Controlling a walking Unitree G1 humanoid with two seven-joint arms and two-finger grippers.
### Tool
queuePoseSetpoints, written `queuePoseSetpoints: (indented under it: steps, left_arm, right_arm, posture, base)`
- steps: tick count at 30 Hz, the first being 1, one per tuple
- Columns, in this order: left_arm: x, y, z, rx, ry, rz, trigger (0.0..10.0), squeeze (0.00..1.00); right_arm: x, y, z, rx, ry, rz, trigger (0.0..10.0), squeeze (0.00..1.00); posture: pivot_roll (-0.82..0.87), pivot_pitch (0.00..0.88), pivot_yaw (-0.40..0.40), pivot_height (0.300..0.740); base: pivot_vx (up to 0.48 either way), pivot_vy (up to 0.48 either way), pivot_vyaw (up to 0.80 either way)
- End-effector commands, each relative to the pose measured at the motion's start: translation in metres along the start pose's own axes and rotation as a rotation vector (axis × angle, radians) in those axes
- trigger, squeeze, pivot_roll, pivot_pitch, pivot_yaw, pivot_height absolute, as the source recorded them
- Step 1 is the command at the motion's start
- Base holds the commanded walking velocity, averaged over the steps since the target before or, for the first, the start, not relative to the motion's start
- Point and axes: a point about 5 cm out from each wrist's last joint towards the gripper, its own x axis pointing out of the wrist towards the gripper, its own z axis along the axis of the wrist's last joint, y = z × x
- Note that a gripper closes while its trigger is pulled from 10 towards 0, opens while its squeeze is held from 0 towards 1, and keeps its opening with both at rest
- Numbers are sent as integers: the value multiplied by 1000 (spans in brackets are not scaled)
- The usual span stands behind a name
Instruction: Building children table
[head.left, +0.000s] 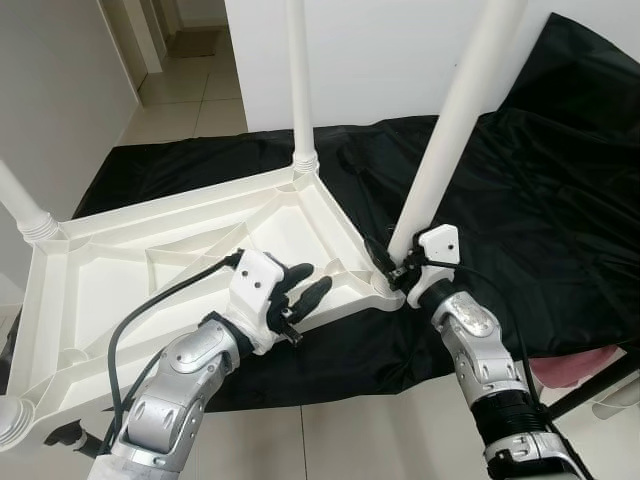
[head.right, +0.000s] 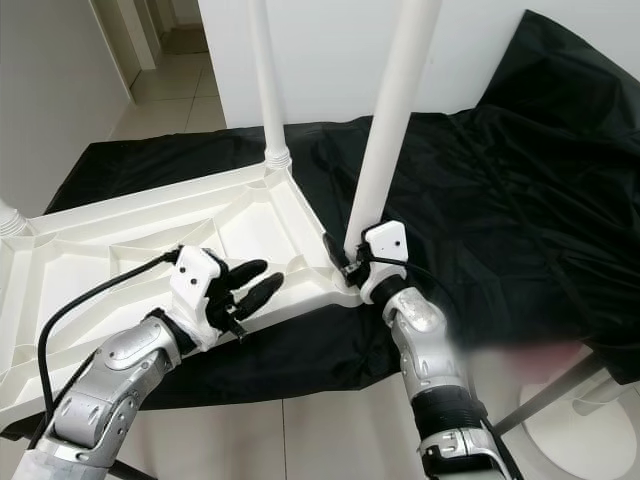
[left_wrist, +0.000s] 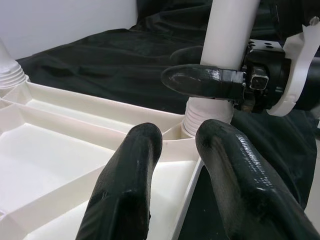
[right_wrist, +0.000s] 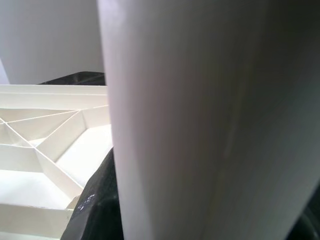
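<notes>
Bright, even daylight; right wrist view blurred.

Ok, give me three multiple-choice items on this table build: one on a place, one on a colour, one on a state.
1. Where is the right gripper?
A. at the base of the near-right table leg
B. on the floor
C. at the far leg

2. What colour is the cloth under the upturned tabletop?
A. red
B. black
C. yellow

3. How does the left gripper stand?
A. jaws shut on the near-right table leg
B. holding a screwdriver
C. jaws apart, holding nothing, over the tabletop's near edge

Answers: 1 A, the left wrist view shows its jaws around that leg, just above the socket. 2 B, black fabric spreads beneath. 3 C, a gap shows between its jaws.
</notes>
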Motion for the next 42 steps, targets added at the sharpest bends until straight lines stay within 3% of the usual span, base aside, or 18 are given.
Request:
queuePoseSetpoints:
  steps: [1, 16, 24, 31, 32, 35, 42]
  left_arm:
    - [-2, -3, 0, 3, 11, -47, 10000, 0]
    - [-2, -6, 0, -8, 10, -44, 10000, 0]
    - [-1, -5, 0, -9, 7, -42, 10000, 0]
    - [-1, -7, 0, -10, 5, -42, 10000, 0]
    - [-1, -7, -1, -13, 3, -45, 10000, 0]
    - [0, -8, -1, -14, 2, -47, 10000, 0]
    - [2, -7, -1, -17, -4, -49, 10000, 0]
  right_arm:
    - [-7, 3, -26, 64, 135, 2, 10000, 0]
    - [2, -5, -27, 126, 265, 34, 10000, 0]
    - [1, -10, -30, 73, 288, -18, 10000, 0]
    - [-3, -1, -30, 147, 233, -175, 10000, 0]
    - [-3, 4, -28, 180, 222, -278, 10000, 0]
    - [-3, 10, -26, 203, 209, -355, 10000, 0]
    - [-5, 21, -22, 196, 199, -526, 10000, 0]
  posture:
    - [21, 66, 84, 740]
    - [21, 79, 74, 740]
    - [20, 73, 70, 740]
    - [19, 57, 56, 740]
    - [16, 53, 54, 740]
    - [13, 45, 50, 740]
    - [7, 26, 44, 740]
  base:
    - [0, 0, 0]
    - [0, 0, 0]
    - [0, 0, 0]
    - [0, 0, 0]
    - [0, 0, 0]
    - [0, 0, 0]
    - [0, 0, 0]
